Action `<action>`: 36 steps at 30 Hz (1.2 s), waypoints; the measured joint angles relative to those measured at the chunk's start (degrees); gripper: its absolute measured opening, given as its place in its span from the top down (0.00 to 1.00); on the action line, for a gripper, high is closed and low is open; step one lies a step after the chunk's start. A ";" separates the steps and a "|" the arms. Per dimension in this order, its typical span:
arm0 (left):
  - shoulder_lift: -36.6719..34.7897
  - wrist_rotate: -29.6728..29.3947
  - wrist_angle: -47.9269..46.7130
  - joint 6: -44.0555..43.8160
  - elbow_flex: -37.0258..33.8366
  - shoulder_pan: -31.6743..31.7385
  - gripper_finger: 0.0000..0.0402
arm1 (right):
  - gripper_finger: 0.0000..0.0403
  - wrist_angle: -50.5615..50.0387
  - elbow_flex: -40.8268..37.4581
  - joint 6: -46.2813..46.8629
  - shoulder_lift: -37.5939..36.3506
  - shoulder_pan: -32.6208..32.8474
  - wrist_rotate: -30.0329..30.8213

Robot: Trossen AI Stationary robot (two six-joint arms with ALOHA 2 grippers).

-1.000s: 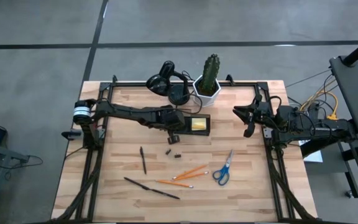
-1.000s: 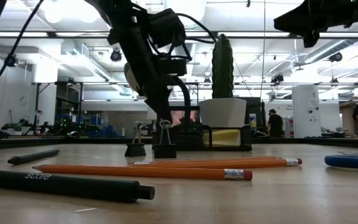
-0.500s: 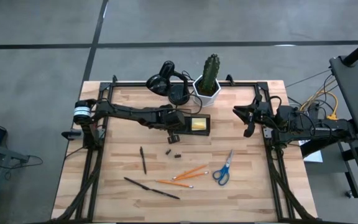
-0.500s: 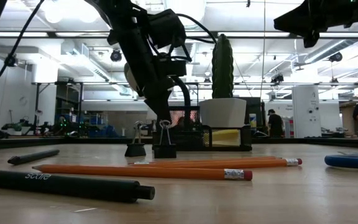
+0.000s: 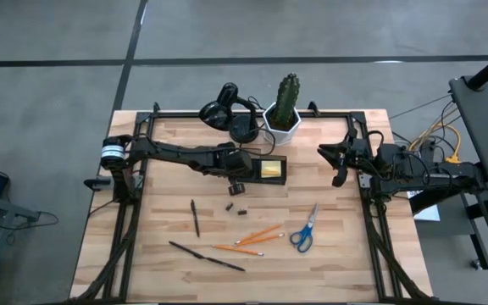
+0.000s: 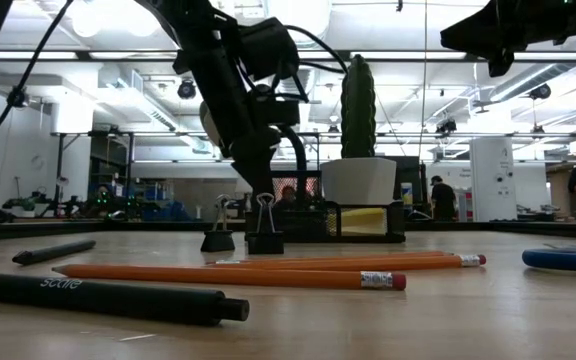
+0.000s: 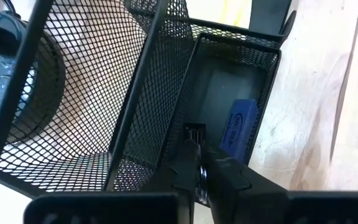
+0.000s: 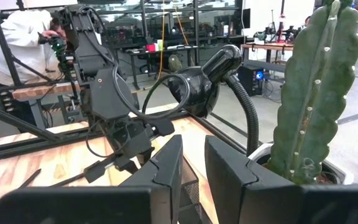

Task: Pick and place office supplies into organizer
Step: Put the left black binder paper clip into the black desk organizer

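2 binder clips (image 6: 265,230) upright on table (image 5: 337,254), frame centre in high view, just below organizer (image 5: 267,170). Organizer: at least 3 compartments, 1 yellow sticky pad (image 5: 270,169) inside. Left gripper (image 5: 236,185) above 1 clip, fingers nearly closed around its wire handle, lower centre of left wrist view. Lower half of high view: 3 pencils (image 5: 258,234), 2 pens (image 5: 207,255), 1 scissors (image 5: 305,229). Right gripper (image 5: 338,163) centre right, raised, fingers slightly apart, holds nothing.
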 joint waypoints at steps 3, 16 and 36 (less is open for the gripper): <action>0.00 -0.58 0.00 0.00 0.00 0.00 0.90 | 0.86 -0.01 0.00 0.00 -0.02 0.00 0.00; 0.00 -1.03 -0.10 -0.18 0.18 0.00 0.75 | 0.86 -0.01 0.00 0.00 0.00 0.02 0.02; -0.11 5.38 -7.95 -16.20 8.82 -0.09 0.75 | 0.86 -0.01 0.00 0.00 -0.01 0.02 0.02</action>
